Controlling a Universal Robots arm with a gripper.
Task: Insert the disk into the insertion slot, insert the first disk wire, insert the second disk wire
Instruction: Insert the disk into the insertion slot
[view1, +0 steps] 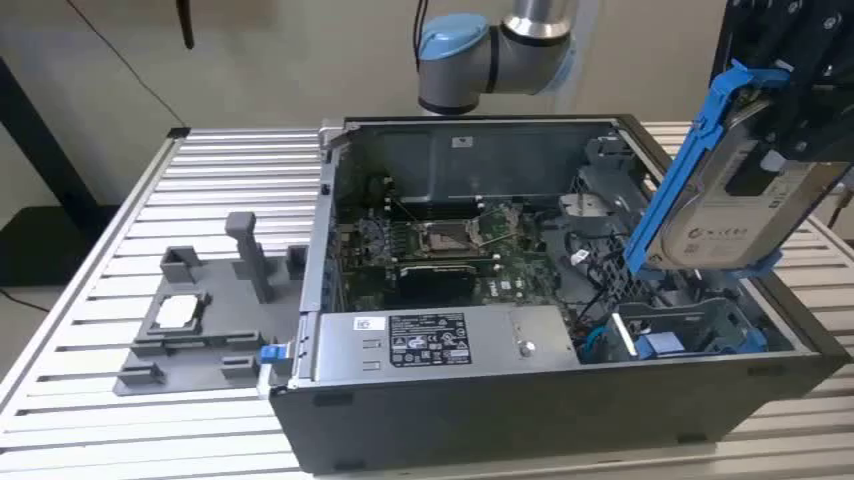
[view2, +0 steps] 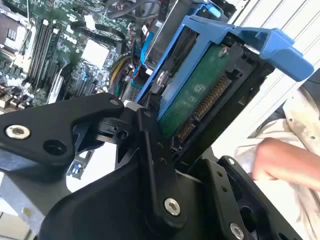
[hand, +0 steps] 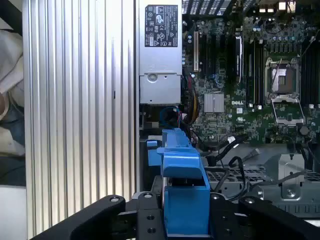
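Observation:
The disk (view1: 738, 215), a silver-grey drive in a bright blue carrier (view1: 694, 150), hangs tilted on end above the open computer case's (view1: 561, 410) side at the exterior view's right. My black gripper (view1: 790, 120) is shut on it from above. In the second wrist view the disk's green underside (view2: 197, 97) with its connector lies between the black fingers (view2: 150, 145). The first wrist view looks down past the blue carrier tab (hand: 182, 172) into the case. Below the disk sits the drive bay with blue parts (view1: 667, 342), and a blue cable (view1: 603, 335) lies loose beside it.
A grey labelled power supply box (view1: 427, 345) fills the case's near edge, with the motherboard (view1: 441, 240) behind it. A grey fixture (view1: 200, 320) stands on the slatted table (view1: 134, 200) at the exterior view's left. A person's hand (view2: 285, 160) is near the gripper.

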